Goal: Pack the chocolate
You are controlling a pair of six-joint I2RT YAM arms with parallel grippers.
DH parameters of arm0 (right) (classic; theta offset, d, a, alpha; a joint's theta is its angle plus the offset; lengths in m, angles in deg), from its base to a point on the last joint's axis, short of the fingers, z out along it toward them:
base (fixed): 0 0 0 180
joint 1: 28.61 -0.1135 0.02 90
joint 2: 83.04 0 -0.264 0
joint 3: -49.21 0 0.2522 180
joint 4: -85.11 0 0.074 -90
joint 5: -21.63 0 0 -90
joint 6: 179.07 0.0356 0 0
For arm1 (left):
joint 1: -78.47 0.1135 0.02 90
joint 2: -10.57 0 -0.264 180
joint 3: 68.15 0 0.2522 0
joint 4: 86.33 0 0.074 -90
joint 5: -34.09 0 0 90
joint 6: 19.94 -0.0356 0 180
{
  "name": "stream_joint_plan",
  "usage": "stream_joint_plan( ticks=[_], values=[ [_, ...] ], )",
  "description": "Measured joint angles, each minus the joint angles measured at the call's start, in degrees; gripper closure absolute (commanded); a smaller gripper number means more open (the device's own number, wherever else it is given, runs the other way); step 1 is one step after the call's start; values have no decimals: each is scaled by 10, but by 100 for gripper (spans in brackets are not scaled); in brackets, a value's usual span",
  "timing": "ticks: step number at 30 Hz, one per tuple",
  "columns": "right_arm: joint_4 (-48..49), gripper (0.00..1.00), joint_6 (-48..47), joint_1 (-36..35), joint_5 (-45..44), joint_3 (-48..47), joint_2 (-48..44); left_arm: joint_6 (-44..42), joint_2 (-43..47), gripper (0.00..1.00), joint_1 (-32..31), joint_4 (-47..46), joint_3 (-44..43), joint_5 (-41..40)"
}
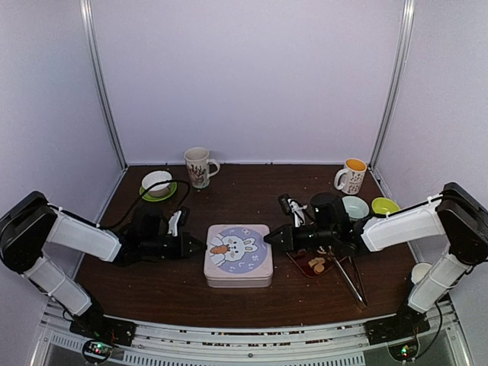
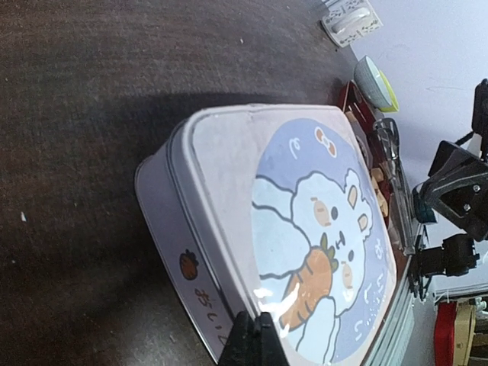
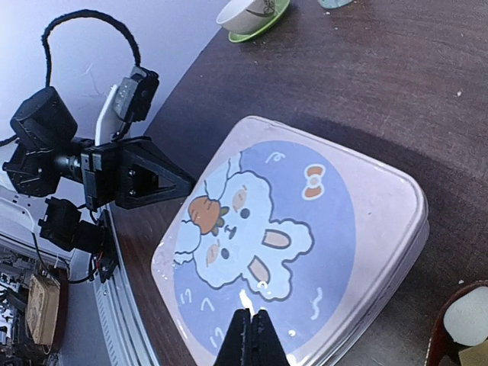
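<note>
Left gripper (image 1: 200, 245): fingers fully closed, nothing between them. The tip is at the left edge of the square tin (image 1: 238, 255), level with the lid rim. The left wrist view shows the closed tips right over the rim, but I can't tell whether they touch.

Right gripper (image 1: 267, 239): fingers also pressed together, nothing held. The tip is at the tin's right edge, pointing at the left gripper across the lid. Contact is unclear here too.

The tin sits centre-near on the dark wood table (image 1: 175, 290). Its lid is on, with the bunny-and-carrot print facing up.

The chocolate (image 1: 316, 264) is outside the tin, in a small dark red tray (image 1: 303, 266) just to the tin's right. It lies under the right arm and is partly hidden. A few tan pieces show in the top view, and the right wrist view shows a white piece at its lower-right corner.

The metal tongs (image 1: 351, 280) lie just right of the tray, angled toward the near edge.

- Back left: white bowl (image 1: 156, 181) on a green saucer (image 1: 174, 191), with a patterned white mug (image 1: 198, 166) beside it.
- Back right: mug with orange inside (image 1: 352, 175), pale bowl (image 1: 355, 207) and yellow-green bowl (image 1: 383, 205) side by side.
- Far right, by the right arm: small white cup (image 1: 421, 272).
</note>
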Motion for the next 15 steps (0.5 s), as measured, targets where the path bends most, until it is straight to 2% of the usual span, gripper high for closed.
stream_joint_plan(
  ticks=[3,8,15],
  values=[
    [10,100,-2,-7,-3,9,-10,2,27,100,-12,32,4,-4],
    [36,100,5,-12,0,35,36,7,74,100,-44,61,6,-4],
    [-13,100,-5,-25,-16,29,0,17,35,100,-59,33,9,-4]
  ],
)
